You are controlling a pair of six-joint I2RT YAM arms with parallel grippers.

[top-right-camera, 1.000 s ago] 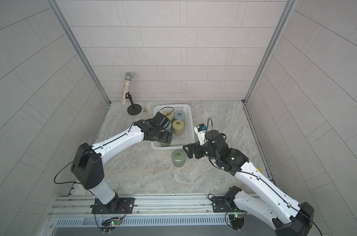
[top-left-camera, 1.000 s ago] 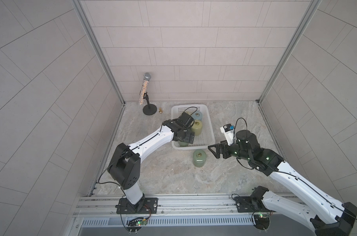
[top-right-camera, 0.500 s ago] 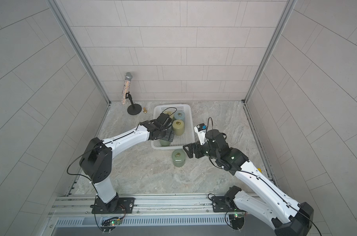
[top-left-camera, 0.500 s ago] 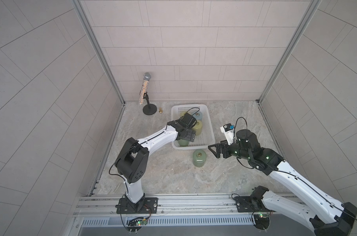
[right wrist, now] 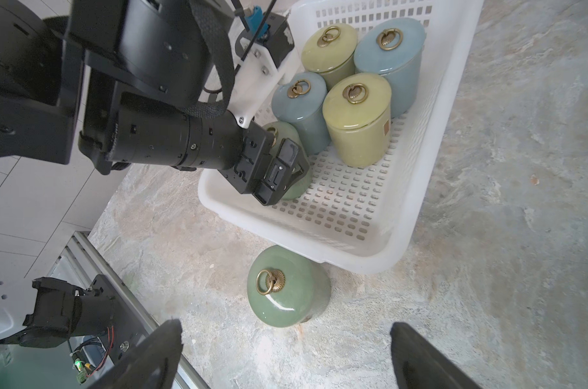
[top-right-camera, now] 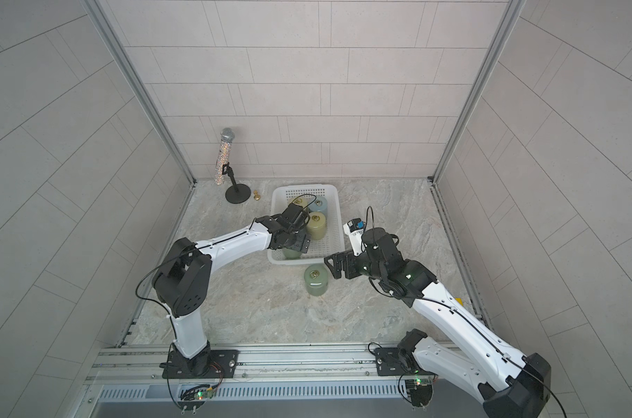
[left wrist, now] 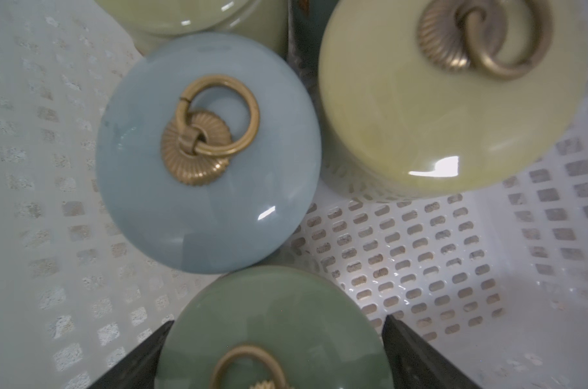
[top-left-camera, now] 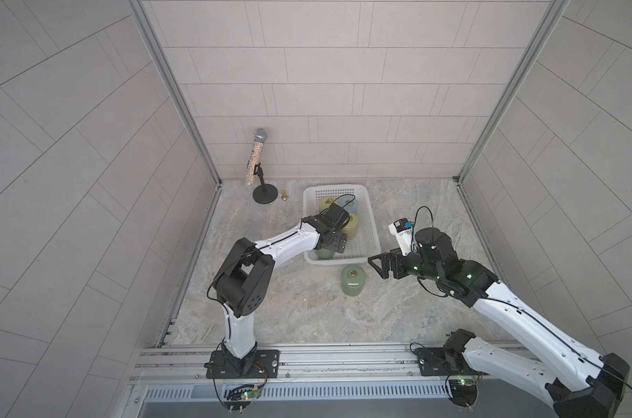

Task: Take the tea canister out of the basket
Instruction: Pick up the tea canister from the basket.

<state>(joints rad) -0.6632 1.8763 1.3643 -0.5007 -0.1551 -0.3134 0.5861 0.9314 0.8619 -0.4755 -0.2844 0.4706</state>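
left gripper [left wrist: 279, 319]: jaws astride green glazed tea canister [left wrist: 269, 303], clamp unclear | white perforated plastic basket [right wrist: 336, 252] wall close on one side, basket floor on other | right gripper [right wrist: 286, 324]: spread, empty

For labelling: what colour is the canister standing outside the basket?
Green canister; right wrist view.

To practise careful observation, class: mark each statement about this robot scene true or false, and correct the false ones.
1. The basket holds five canisters. True.
2. The loose canister outside the basket is blue. False: it is green.
3. The right gripper holds a canister. False: it is open and empty.
4. The left gripper has a finger on each side of a green canister in the basket. True.
5. The microphone lies inside the basket. False: it sits on a stand outside the basket.
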